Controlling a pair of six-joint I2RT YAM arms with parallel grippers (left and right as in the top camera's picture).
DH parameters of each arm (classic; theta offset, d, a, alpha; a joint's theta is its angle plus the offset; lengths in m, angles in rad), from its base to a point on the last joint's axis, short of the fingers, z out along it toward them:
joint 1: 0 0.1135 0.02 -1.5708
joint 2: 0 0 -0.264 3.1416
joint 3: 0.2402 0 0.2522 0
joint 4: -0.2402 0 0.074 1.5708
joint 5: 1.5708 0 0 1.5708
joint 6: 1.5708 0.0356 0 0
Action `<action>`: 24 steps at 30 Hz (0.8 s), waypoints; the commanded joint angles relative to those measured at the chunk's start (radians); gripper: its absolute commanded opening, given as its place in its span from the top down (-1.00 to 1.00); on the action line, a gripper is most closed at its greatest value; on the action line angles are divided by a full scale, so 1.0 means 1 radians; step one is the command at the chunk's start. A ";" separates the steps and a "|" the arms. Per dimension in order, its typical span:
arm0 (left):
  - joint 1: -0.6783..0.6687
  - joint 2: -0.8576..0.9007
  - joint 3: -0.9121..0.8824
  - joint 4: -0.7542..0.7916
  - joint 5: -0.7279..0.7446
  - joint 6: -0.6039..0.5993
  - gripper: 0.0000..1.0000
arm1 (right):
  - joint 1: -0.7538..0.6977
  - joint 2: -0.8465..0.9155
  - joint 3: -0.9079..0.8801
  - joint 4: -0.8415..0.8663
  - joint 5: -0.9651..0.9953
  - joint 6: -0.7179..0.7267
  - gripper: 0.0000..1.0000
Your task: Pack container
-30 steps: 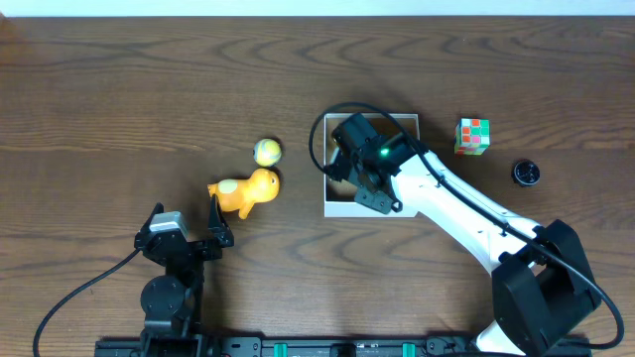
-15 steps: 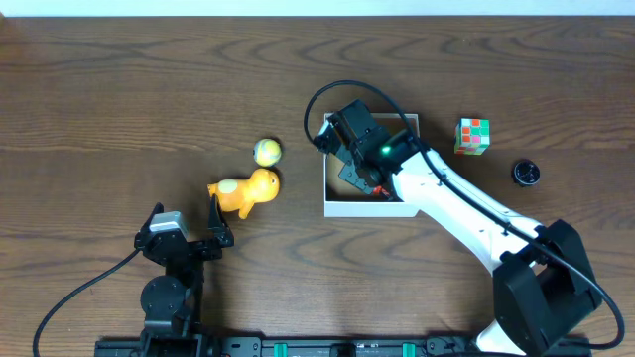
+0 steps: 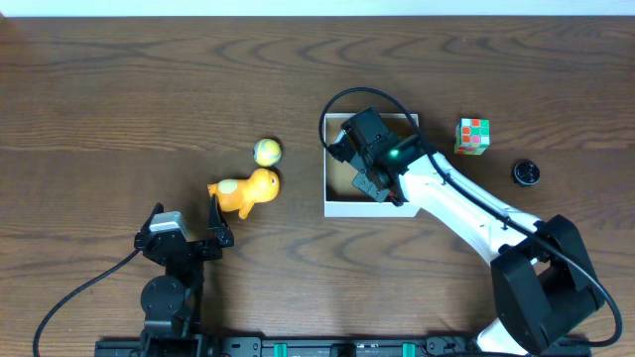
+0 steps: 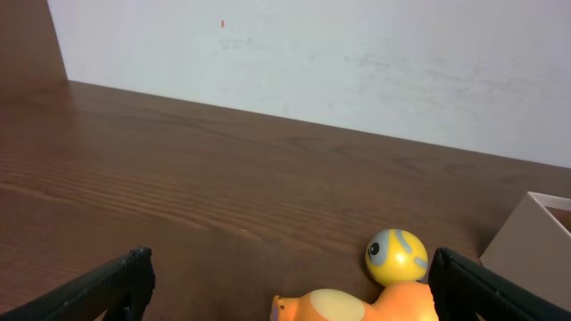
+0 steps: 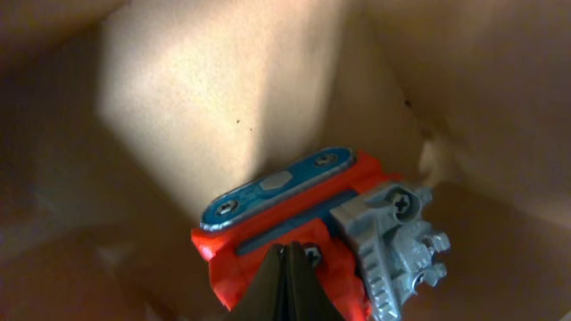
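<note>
1. The container point(image 3: 337, 206) sits on the table point(image 3: 119, 99), right of centre.
2. My right gripper point(image 5: 284, 259) is down inside it, fingers pressed together over a red toy point(image 5: 227, 257). Whether they pinch it, I cannot tell.
3. My left gripper point(image 3: 189, 222) is spread wide, well apart from the container, facing an orange toy point(image 3: 246, 190) and a yellow ball point(image 3: 267, 151).

A dark brown wooden table point(image 3: 149, 89) with a wavy grain carries five things. Left of centre a small yellow-green ball point(image 3: 266, 151) sits just beside an orange plastic toy animal point(image 3: 246, 191). Near the centre rests a square, shallow, open-topped container point(image 3: 347, 209) with thin white walls and a brown cardboard inside. To its right stands a multicoloured puzzle cube point(image 3: 472, 136), and near that lies a small black round object point(image 3: 526, 174).
</note>
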 commanded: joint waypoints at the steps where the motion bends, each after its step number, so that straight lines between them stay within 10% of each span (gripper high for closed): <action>1: 0.000 -0.006 -0.021 -0.037 -0.008 0.017 -0.96 | -0.010 0.002 -0.003 -0.017 0.002 -0.038 0.97; 24: 0.000 -0.006 -0.021 -0.037 -0.008 0.017 -0.96 | 0.029 0.002 0.026 -0.084 0.045 -0.016 0.97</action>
